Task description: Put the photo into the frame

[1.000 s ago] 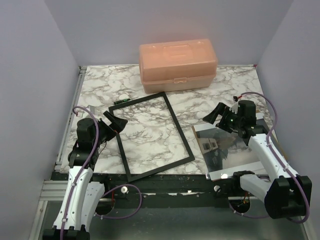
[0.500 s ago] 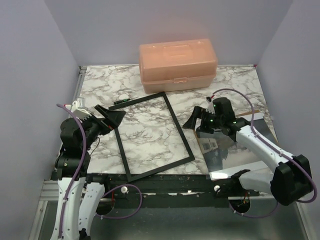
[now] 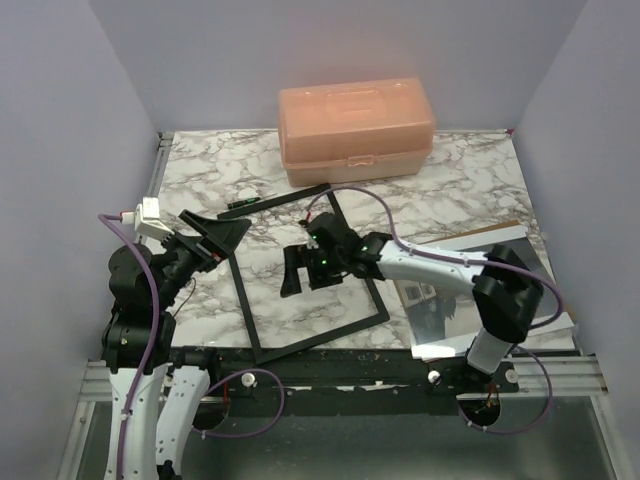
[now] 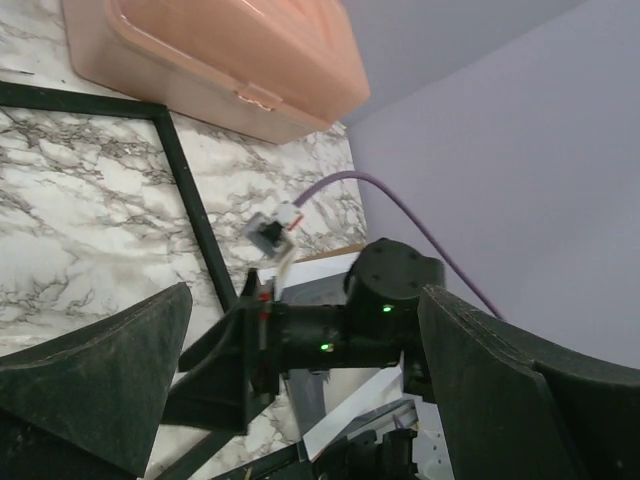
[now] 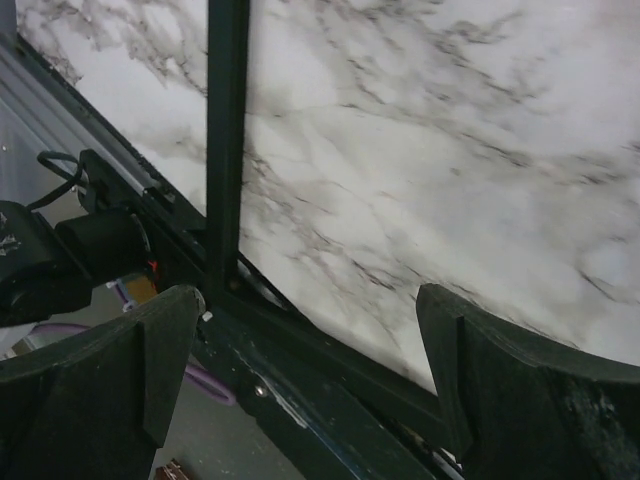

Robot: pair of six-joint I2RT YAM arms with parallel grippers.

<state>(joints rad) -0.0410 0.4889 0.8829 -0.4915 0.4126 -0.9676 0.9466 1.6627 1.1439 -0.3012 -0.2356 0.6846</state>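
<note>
The frame (image 3: 242, 300) is a thin black rectangle lying flat on the marble table, turned at an angle, with marble showing through it. The photo (image 3: 455, 300) lies flat at the right, grey landscape side up, white border showing. My right gripper (image 3: 295, 272) is open and empty, stretched left over the inside of the frame. In the right wrist view (image 5: 310, 300) it is above the frame's bar (image 5: 228, 140) near the table's front edge. My left gripper (image 3: 222, 232) is open and empty, raised over the frame's left corner. In the left wrist view (image 4: 305, 300) it faces the right arm.
A peach plastic box (image 3: 355, 130) stands at the back, just behind the frame; it also shows in the left wrist view (image 4: 220, 60). A brown edge (image 3: 480, 232) shows along the photo's far side. Purple walls enclose the table. The black rail (image 5: 330, 400) runs along the front edge.
My right arm has swung left from above the photo to over the frame's middle. My left arm has pulled back and risen at the frame's left corner. Frame and photo have not moved.
</note>
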